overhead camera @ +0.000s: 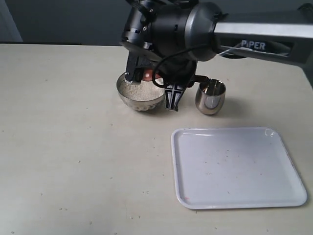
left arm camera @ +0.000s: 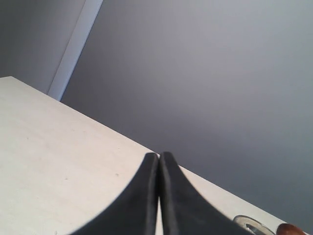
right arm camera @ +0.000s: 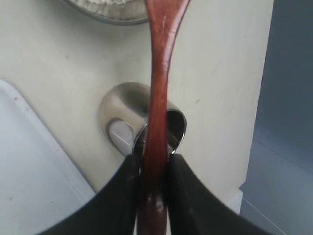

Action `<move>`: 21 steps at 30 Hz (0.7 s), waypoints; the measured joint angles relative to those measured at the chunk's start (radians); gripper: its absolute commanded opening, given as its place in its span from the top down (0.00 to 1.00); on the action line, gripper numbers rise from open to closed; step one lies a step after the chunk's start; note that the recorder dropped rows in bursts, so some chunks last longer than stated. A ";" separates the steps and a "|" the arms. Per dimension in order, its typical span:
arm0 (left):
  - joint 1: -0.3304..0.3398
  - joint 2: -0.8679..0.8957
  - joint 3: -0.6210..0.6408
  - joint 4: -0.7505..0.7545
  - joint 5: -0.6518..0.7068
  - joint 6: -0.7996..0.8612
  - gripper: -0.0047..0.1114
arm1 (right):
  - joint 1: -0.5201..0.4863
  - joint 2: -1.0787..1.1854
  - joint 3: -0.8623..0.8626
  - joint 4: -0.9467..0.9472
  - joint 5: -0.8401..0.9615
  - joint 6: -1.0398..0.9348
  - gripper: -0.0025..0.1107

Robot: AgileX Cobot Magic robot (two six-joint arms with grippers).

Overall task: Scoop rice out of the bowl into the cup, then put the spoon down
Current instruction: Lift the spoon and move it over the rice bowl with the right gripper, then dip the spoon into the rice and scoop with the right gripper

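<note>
- White tray [overhead camera: 239, 169] lies nearest, lower right; open table [overhead camera: 73, 147] to its left.
- Right tool [right arm camera: 152, 166] pinches spoon [right arm camera: 159, 73] by the handle; long axis runs toward bowl [overhead camera: 142, 100] of rice [overhead camera: 139, 90], upper centre.
- Cup [overhead camera: 210, 98] stands right of bowl, apart; transfer path judged short and unobstructed.
- Left tool [left arm camera: 159, 161] is pressed together, holding nothing; right arm is nearer.

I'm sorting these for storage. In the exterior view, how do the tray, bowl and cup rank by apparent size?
1. white tray, largest by far, though it is also nearest the camera.
2. steel bowl, clearly wider than the cup.
3. steel cup, smallest; it stands at similar depth to the bowl, so this ranking holds.
</note>
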 measured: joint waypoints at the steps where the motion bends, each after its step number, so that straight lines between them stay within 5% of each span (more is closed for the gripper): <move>1: 0.000 0.000 0.000 0.000 0.000 0.000 0.96 | 0.000 0.009 0.000 -0.005 0.000 0.000 0.99; 21: 0.000 0.000 0.000 0.000 0.000 0.000 0.96 | 0.000 0.115 -0.006 -0.156 -0.135 0.067 0.99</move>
